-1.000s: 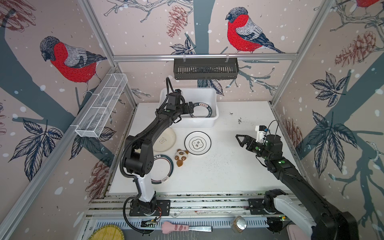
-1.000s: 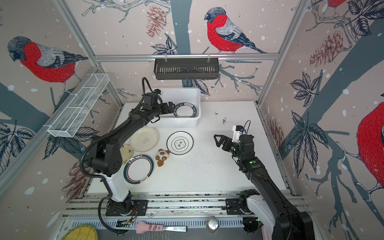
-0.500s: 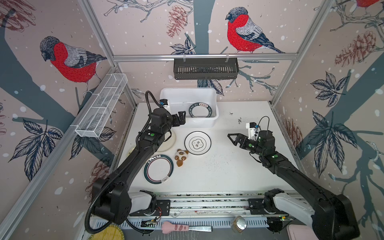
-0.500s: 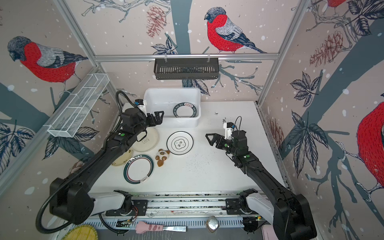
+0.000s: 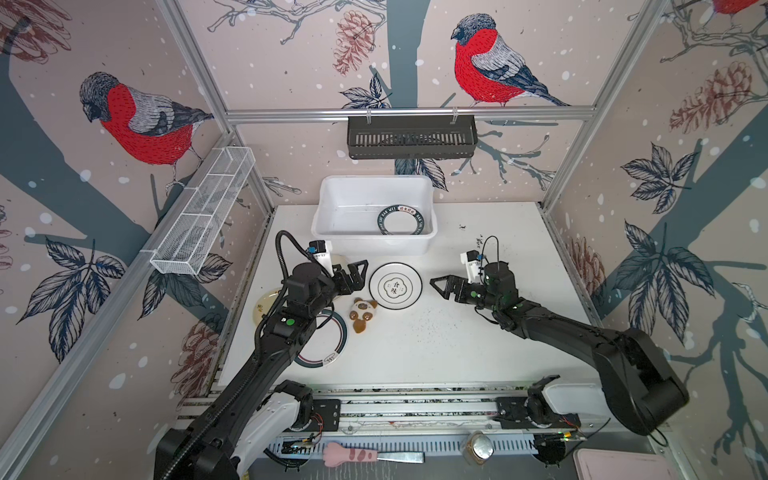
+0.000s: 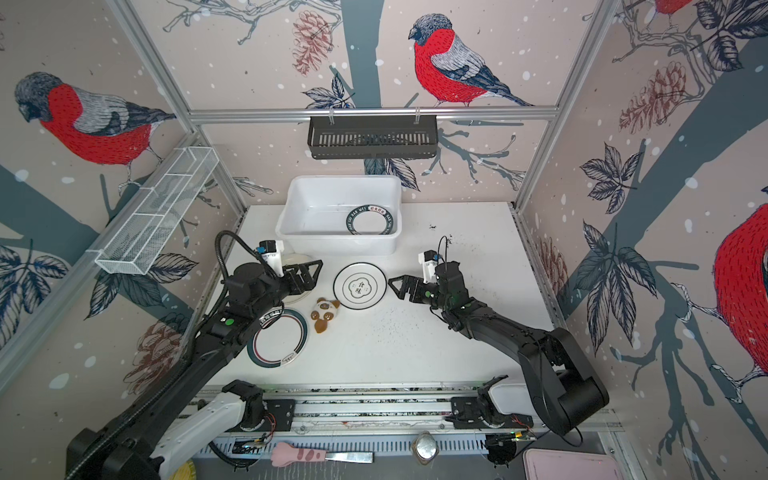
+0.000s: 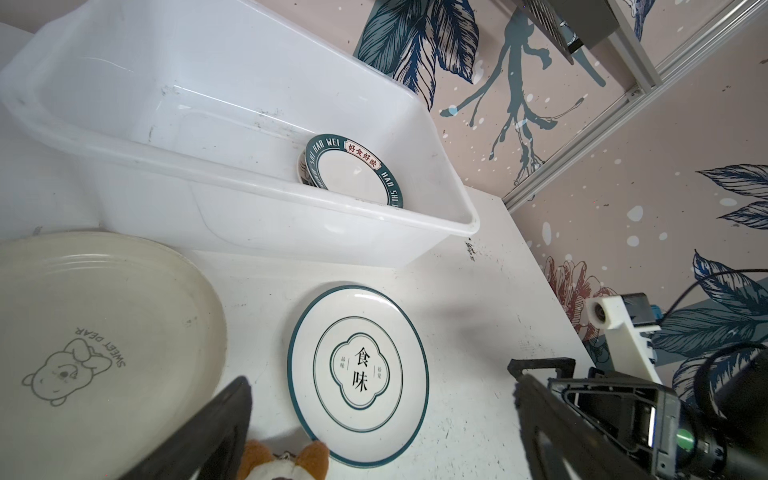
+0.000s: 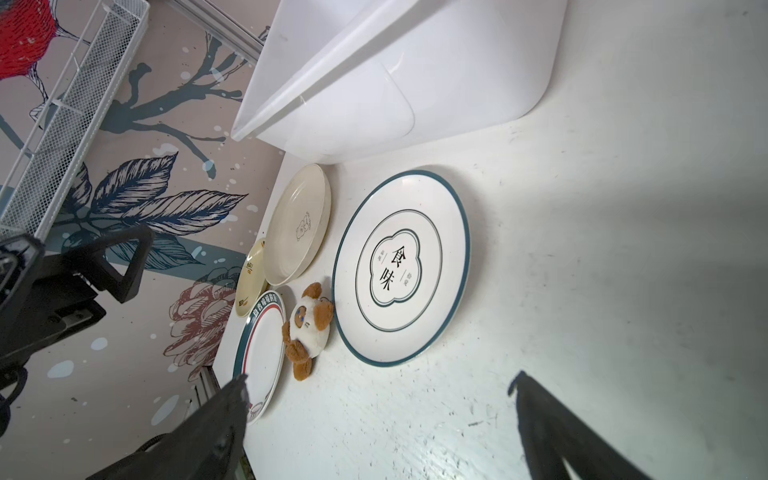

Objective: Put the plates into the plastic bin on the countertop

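Panda toy point(image 5: 363, 316) beside centre plate point(image 5: 395, 286); left end effector point(image 5: 358, 276), right end effector point(image 5: 440, 289) agape, empty

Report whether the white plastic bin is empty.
Not empty: a green-rimmed white round plate lies inside the white plastic bin.

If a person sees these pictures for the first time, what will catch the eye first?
First, the walls: large red-breasted birds printed all around the cell. Next, the left gripper and right gripper, both open, flank a white green-rimmed plate in the middle of the countertop. Behind it stands the white plastic bin with a dark-rimmed plate inside, and a small panda toy lies beside the middle plate.
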Controlling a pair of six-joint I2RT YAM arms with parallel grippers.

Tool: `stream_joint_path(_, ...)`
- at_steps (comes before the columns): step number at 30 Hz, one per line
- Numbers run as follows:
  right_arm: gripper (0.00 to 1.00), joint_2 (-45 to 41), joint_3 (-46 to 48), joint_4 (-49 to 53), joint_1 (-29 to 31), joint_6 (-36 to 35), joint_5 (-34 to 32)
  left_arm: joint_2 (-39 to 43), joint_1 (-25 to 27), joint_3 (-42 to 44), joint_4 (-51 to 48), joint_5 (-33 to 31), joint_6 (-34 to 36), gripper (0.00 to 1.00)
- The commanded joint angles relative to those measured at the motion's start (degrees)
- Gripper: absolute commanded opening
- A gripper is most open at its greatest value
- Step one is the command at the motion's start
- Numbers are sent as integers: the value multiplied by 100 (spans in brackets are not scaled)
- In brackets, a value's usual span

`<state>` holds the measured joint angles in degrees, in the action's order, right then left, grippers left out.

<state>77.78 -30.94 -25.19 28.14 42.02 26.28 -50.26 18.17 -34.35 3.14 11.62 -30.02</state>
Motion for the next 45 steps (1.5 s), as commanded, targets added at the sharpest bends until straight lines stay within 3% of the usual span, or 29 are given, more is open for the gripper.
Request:
stream_joint_path(1,100,255,26,-624,101,111,-44,153,8,177,96,96,-84,98)
stream_joint_path(11,92,1318,-224,-1284,199,639,268,114,16,710,902,436,-381,98)
stream_joint_path(15,88,1774,-458,-1405,283,725,243,70,40,963,1417,256,-279,98)
stream_joint_path(21,74,2321,-599,-1433,349,992,195,-136,161,931,1312,-124,75,98)
stream_joint_path(27,64,2630,-653,-1593,350,1157,201,-293,169,1088,1526,-142,97,98)
stream_joint_path(38,32,3159,-893,-2036,307,1557,205,-459,178,1146,1531,-39,75,98)
stream_joint_path(45,21,3579,-949,-2531,271,1937,356,-448,191,1147,1470,-46,68,98)
